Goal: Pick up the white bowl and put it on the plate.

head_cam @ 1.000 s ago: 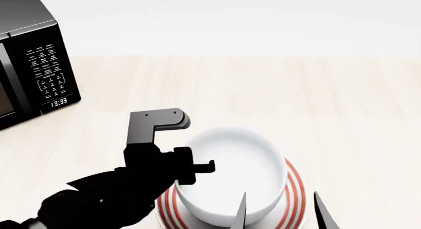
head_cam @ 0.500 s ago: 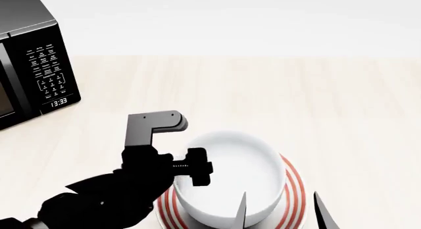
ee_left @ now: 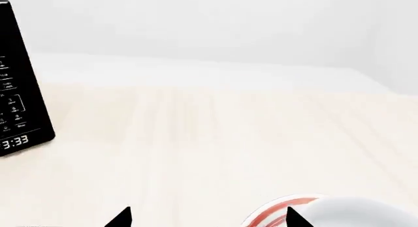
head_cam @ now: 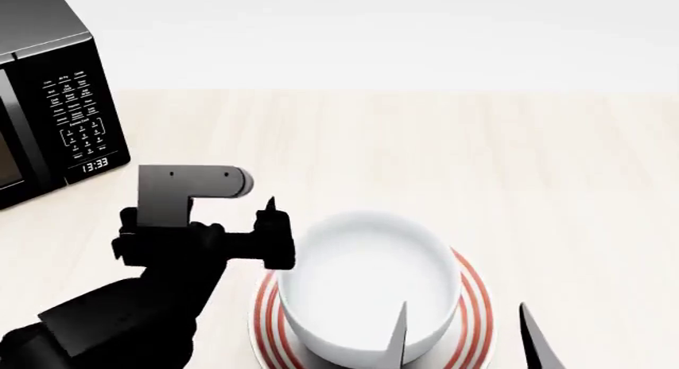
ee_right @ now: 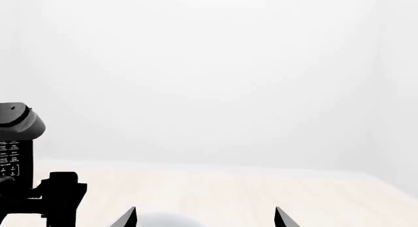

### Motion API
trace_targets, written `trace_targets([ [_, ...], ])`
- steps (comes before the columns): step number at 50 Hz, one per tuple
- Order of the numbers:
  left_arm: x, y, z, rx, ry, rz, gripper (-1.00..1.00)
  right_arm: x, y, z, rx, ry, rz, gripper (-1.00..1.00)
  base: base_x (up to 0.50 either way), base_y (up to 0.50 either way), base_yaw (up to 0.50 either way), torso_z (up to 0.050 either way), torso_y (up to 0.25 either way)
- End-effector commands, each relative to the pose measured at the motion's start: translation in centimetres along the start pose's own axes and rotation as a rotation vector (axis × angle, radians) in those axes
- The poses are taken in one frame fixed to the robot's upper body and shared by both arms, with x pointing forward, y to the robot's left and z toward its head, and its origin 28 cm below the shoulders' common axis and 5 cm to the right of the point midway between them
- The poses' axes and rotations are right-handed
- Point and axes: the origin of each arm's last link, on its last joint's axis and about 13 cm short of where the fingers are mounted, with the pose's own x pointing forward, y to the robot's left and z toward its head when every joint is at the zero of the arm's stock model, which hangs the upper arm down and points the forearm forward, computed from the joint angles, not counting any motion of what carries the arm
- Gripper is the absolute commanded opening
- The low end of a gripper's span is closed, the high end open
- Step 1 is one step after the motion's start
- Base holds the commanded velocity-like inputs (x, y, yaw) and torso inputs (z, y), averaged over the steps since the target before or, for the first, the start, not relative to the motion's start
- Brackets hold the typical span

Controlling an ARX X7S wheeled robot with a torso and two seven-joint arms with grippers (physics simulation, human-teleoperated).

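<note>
Lower left, the black left pincer (head_cam: 196, 226) hangs released beside one deep white bowl (head_cam: 366, 285) on one red-ringed plate (head_cam: 475, 305); right pincer (head_cam: 462, 337) spread open.

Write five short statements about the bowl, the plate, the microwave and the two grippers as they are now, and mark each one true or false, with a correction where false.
1. The white bowl sits on the plate. True.
2. The left gripper is clamped on the bowl's rim. False: it is beside the bowl, on the side toward the microwave, and holds nothing; in the left wrist view its fingertips stand apart.
3. The microwave shows 13:33 on its display. True.
4. The plate has blue rings. False: its rings are red.
5. The right gripper carries the bowl. False: its fingertips are spread and empty at the head view's lower edge, in front of the bowl and plate.
</note>
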Motion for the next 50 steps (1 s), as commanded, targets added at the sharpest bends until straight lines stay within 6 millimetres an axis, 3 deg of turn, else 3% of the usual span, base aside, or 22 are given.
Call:
trace_targets([
  [1, -3.6, 1.6, -1.1, 0.006, -0.127, 0.074, 1.00, 0.0, -0.2, 0.2, -0.002, -0.007, -0.012, 1.00, 0.00, 0.00, 0.00, 0.000, 0.000],
  [12, -7.2, 2.9, -3.3, 0.025, -0.213, 0.137, 1.00, 0.1, -0.2, -0.1, -0.004, 0.003, -0.015, 1.00, 0.00, 0.00, 0.00, 0.000, 0.000],
  [23, -10.8, 4.5, -7.2, 0.107, -0.297, 0.236, 1.00, 0.2, 0.0, -0.7, -0.005, 0.017, -0.005, 1.00, 0.00, 0.00, 0.00, 0.000, 0.000],
  [28, -12.3, 4.6, -7.5, 0.144, -0.386, 0.244, 1.00, 0.1, 0.2, -1.2, -0.008, 0.029, -0.001, 1.00, 0.00, 0.00, 0.00, 0.000, 0.000],
  [50, -14.6, 4.8, -9.4, 0.166, -0.408, 0.261, 1.00, 0.0, 0.5, -1.5, -0.010, 0.038, 0.013, 1.00, 0.00, 0.00, 0.00, 0.000, 0.000],
])
